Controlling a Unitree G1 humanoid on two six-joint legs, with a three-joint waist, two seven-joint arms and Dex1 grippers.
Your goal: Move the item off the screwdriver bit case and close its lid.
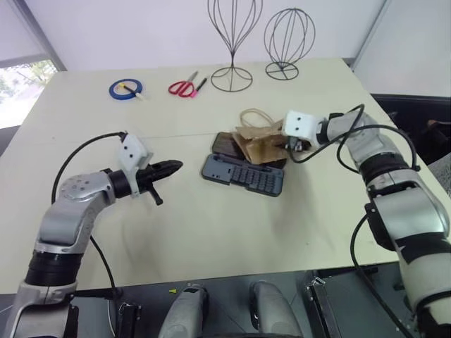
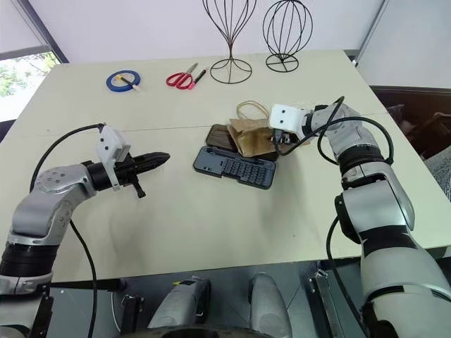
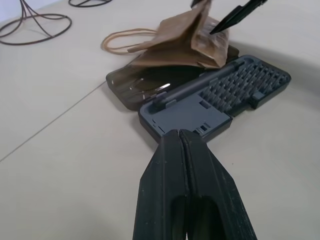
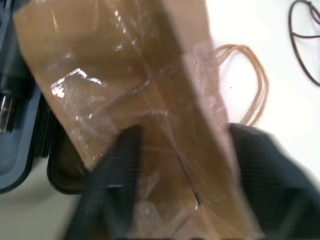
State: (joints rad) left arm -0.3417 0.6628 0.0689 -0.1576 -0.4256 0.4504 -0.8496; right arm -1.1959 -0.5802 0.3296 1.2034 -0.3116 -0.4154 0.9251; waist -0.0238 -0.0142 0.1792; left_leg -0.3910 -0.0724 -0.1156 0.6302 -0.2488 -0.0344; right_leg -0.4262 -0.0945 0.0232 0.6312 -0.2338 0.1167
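While the bag lies across the case: the lid cannot come over, so lifting the bag is the step in hand, as I judge it.
Paper bag (image 1: 257, 144): crumpled brown paper lying on the brown lid (image 1: 227, 144) of the open screwdriver bit case (image 1: 244, 174), its thin loop handles (image 1: 255, 115) trailing onto the worktop (image 1: 211, 218) behind.
Bit case: open flat near the worktop's middle, grey tray toward the robot, lid hinged behind it and partly covered.
Right pincer (image 4: 175, 175): down at the bag's right end, a finger on either side of the paper and closing in; in the wrist view the paper sits between them, but I cannot tell whether the pinch is firm yet.
Left pincer (image 1: 168, 167): fingers pressed together, empty, hovering to the left of the case and well apart from it.
Handling, my guess: the bag looks light, soft and floppy, and will sag and fold when raised; the case seems stiff.
Where to grip: a pinch on the crumpled paper edge, where the right pincer is, or on the loop handles, should do.
Risk: a dragging bag might nudge the lid.
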